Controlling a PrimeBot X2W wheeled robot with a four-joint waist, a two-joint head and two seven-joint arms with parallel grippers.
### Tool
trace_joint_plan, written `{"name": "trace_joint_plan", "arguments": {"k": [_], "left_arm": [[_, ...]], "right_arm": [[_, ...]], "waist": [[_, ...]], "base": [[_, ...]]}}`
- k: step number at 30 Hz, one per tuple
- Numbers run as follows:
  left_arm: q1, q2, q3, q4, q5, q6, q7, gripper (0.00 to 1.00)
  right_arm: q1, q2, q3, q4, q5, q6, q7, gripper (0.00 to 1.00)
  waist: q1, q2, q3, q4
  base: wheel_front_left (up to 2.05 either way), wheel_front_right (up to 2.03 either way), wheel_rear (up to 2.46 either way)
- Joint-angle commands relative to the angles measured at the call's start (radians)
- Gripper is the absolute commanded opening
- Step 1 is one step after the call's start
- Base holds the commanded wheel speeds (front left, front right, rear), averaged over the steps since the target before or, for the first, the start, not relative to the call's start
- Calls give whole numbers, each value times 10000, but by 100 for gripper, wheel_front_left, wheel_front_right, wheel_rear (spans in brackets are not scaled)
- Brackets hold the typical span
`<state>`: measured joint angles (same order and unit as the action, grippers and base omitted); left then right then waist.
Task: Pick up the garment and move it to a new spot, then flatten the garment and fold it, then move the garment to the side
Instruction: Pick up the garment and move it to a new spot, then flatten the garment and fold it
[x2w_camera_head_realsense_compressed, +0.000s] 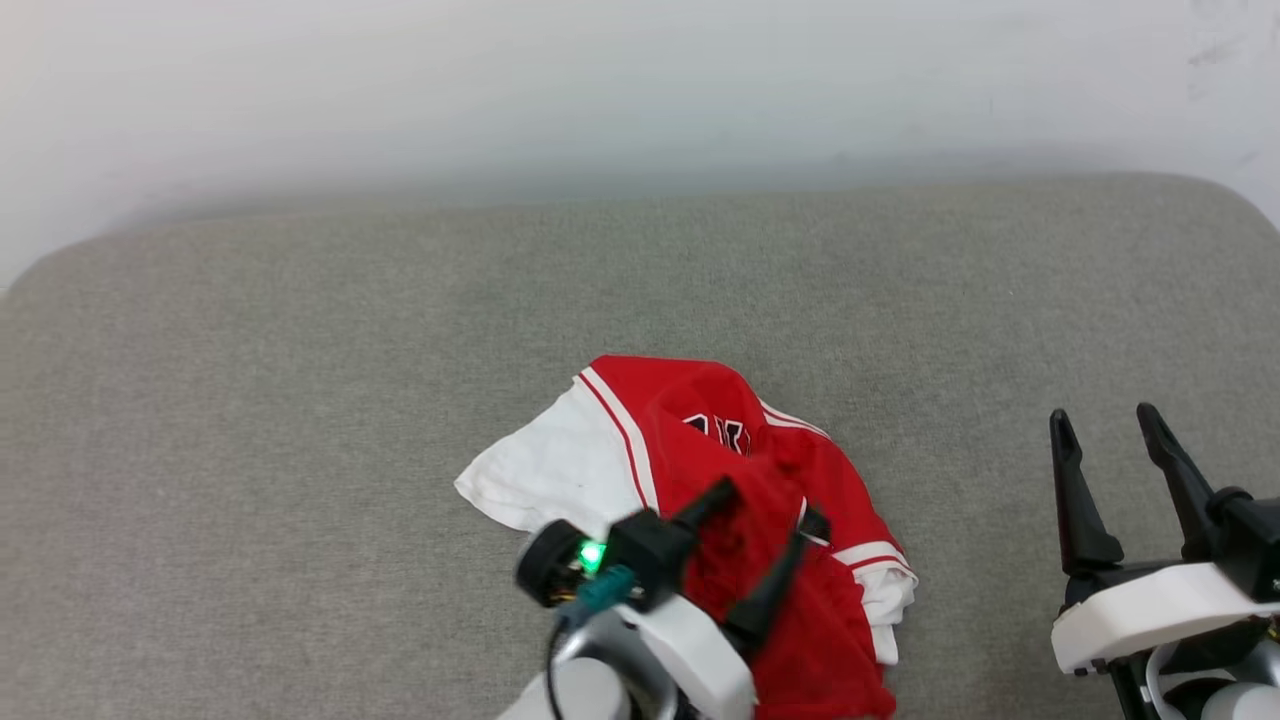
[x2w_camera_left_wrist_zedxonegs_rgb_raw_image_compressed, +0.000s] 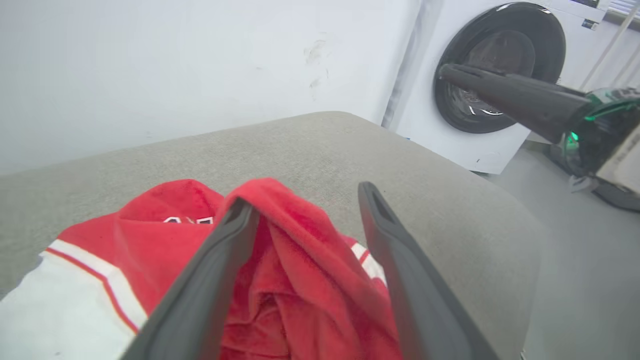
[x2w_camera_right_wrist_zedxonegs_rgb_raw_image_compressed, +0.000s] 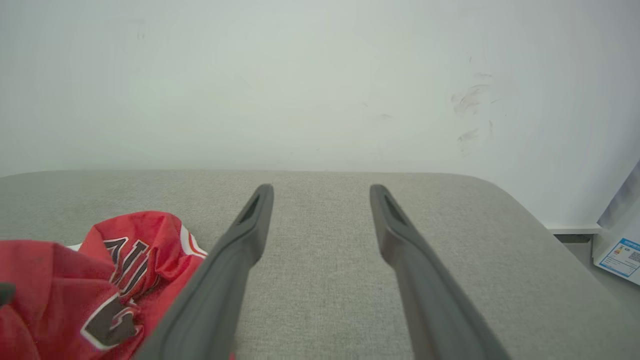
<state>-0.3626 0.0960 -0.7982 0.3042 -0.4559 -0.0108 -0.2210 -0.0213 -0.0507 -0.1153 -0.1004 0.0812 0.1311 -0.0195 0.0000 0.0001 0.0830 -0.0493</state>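
My left gripper (x2w_camera_head_realsense_compressed: 770, 508) stands apart astride the crumpled red-and-white jersey shirt (x2w_camera_head_realsense_compressed: 690, 425), leaving it loose for flattening.

Bright, even, soft light from overhead, no hard shadows. There's a faint grey shadow band where the grey surface (x2w_camera_head_realsense_compressed: 300, 400) meets the white wall (x2w_camera_head_realsense_compressed: 640, 80). No glare, just a small green light (x2w_camera_head_realsense_compressed: 592, 555) glowing. The head view is sharp mid-frame and hazy at the far edge. Wrist views are wide-angle: the surface edge bows, the washing machine (x2w_camera_left_wrist_zedxonegs_rgb_raw_image_compressed: 490, 75) leans, and the dark fingers (x2w_camera_left_wrist_zedxonegs_rgb_raw_image_compressed: 200, 300) are blurred near the lens. The red garment (x2w_camera_left_wrist_zedxonegs_rgb_raw_image_compressed: 300, 280) is saturated and soft close up.
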Motion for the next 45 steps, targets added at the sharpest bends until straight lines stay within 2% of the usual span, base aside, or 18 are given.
{"name": "trace_joint_plan", "arguments": {"k": [1, 2, 3, 11, 16, 26, 37, 41, 45], "left_arm": [[224, 137, 262, -102, -83, 194, -135, 100], [261, 192, 449, -167, -123, 334, -206, 100], [424, 397, 1033, -347, -213, 714, -332, 100], [1109, 1097, 2517, -761, -390, 1607, -441, 100], [1691, 1649, 3179, -1067, -454, 2012, -453, 100], [2613, 2597, 3869, -1701, -666, 2417, -349, 100], [2740, 2822, 3916, -2223, -670, 2599, -150, 100], [2692, 2798, 3848, -2274, -647, 2591, -126, 100], [2527, 2727, 3713, -2264, -634, 2481, -124, 100]], "right_arm": [[167, 7, -14, -93, 3, -5, 60, 100], [213, 7, -12, -133, 7, -5, 95, 100], [359, 7, -35, -218, 42, -7, 178, 100], [697, 7, -20, -350, 67, -5, 366, 100], [875, 7, 6, -455, 110, -5, 444, 100], [1109, 7, 42, -544, 175, -5, 514, 100], [1223, 7, 42, -434, 399, -5, 666, 100], [1284, 10, -63, -209, 738, -5, 1033, 100], [1464, 9, -5, 140, 984, -5, 2359, 100]], "waist": [[0, -1, -190, 104], [0, -1, -241, 127], [0, -1, -389, 192], [0, -1, -798, 311], [0, -1, -959, 335], [0, -1, -1211, 377], [0, -1, -1260, 378], [0, -1, -1221, 434], [0, -1, -1121, 666]], "base": [[0, 0, 0], [0, 0, 0], [0, 0, 0], [0, 0, 0], [0, 0, 0], [0, 0, 0], [0, 0, 0], [0, 0, 0], [0, 0, 0]]}}
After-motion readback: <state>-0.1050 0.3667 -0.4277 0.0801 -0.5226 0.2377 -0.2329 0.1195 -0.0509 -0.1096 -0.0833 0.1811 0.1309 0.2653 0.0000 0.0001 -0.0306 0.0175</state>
